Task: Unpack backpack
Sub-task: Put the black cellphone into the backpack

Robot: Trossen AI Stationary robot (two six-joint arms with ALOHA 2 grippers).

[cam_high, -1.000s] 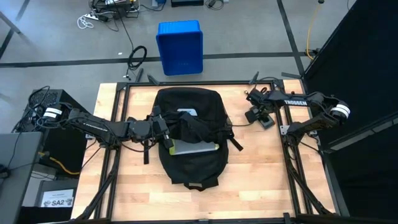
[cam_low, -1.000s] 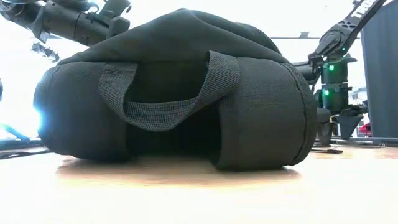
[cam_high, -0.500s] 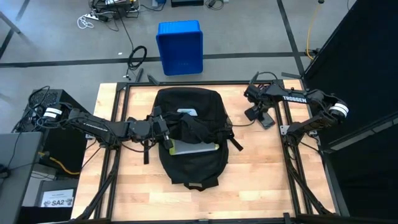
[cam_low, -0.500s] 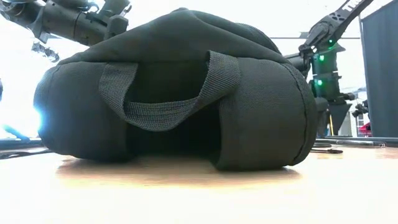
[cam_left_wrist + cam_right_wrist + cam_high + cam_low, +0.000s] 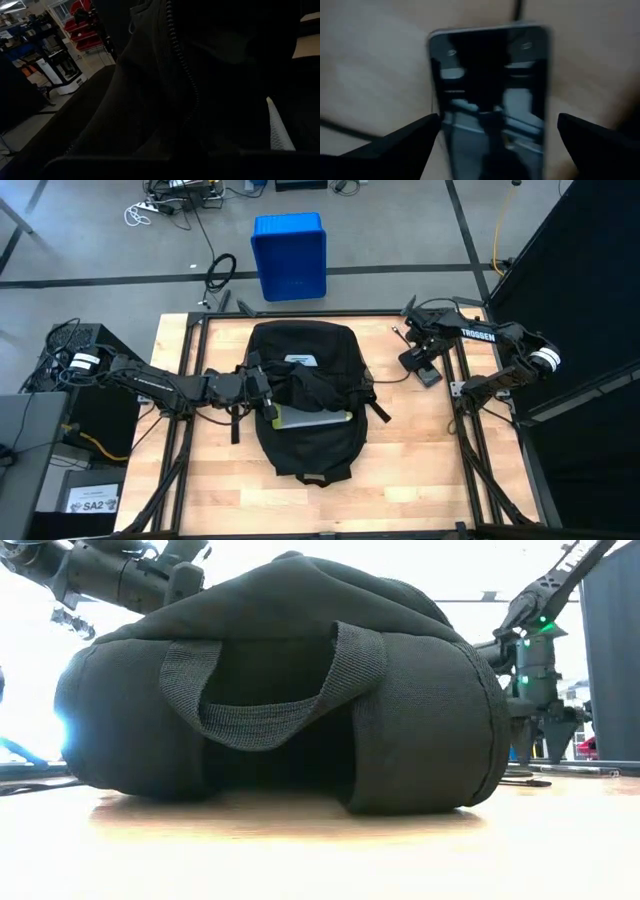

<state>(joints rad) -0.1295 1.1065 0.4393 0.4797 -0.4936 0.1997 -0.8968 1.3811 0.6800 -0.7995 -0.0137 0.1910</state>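
Lying flat in the middle of the bench [image 5: 400, 450], the backpack [image 5: 305, 405] has its main compartment unzipped, and a grey slab, probably a laptop [image 5: 313, 418], shows in the opening.

The left gripper [image 5: 262, 388] sits at the left edge of that opening, closed; from above it seems to pinch the fabric beside the zipper, and its wrist view shows mostly dark cloth and zipper teeth, so exactly what it holds cannot be told.

The right gripper [image 5: 417, 352] hangs over the far right corner of the bench, well apart from the bag, with its fingers [image 5: 405, 137] spread wide. Directly below it a phone [image 5: 490, 95] lies face up on the wood, free of the fingers.

Risks from here, as a judgement:
- The phone lies near the bench edge; a careless sweep of the right arm as it leaves could nudge it off.
- A thin cable [image 5: 385, 377] runs from the phone's side toward the bag; snagging it could drag the phone.
- If the left gripper's hold on the flap slips, the opening may fall shut over the laptop.
- The laptop is wide and smooth; a shallow pinch on its edge could let it tip and drop.
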